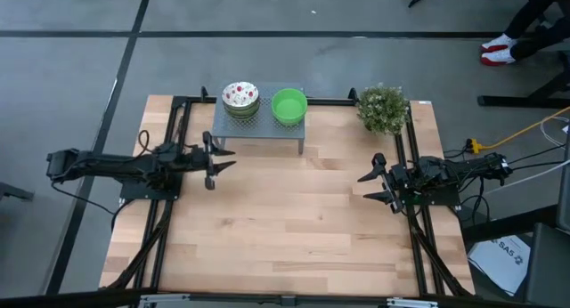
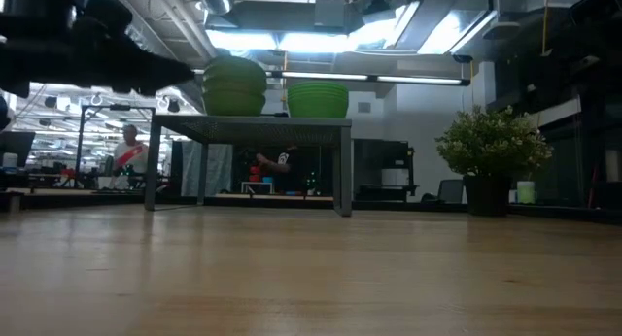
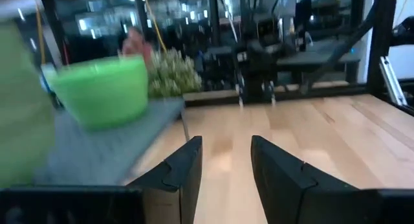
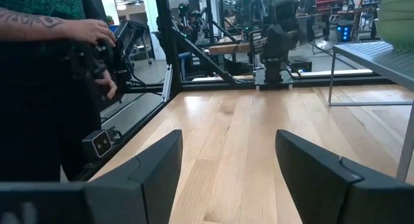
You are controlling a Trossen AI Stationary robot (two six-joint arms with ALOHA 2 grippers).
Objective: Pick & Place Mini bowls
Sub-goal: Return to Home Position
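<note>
While both arms hang over the counter point(image 1: 285, 228), every bowl in view sits on the grey shelf point(image 1: 267, 133) at the counter's far edge, in two stacks. White patterned stack point(image 1: 240, 96) is on the shelf's left half, green stack point(image 1: 289, 106) on the right half, the two just beside each other; cannot tell if they touch. Low view shows both stacks from the side, left one point(image 2: 233, 85) taller and also green outside, right one point(image 2: 317, 99) lower. No bowl lies on the bare counter. Left arm point(image 1: 116, 166) reaches in from the left, and its jaws are just beside the shelf's front left corner, spread apart and holding nothing. Left wrist view confirms a clear gap between the two dark fingers point(image 3: 178, 169), with the green stack point(image 3: 103, 88) on the shelf point(image 3: 110, 143) ahead. In the low view this arm point(image 2: 87, 45) shows dark at shelf-top height, clear of the counter. Right arm point(image 1: 445, 174) sits at the right edge, well apart from the shelf, jaws wide open and empty, pointing toward the counter's middle. Plant point(image 1: 383, 108) stands at the far right corner, near the shelf but apart from it. Right wrist view shows a person's hand point(image 4: 97, 33) beyond the counter on a dark device.
</note>
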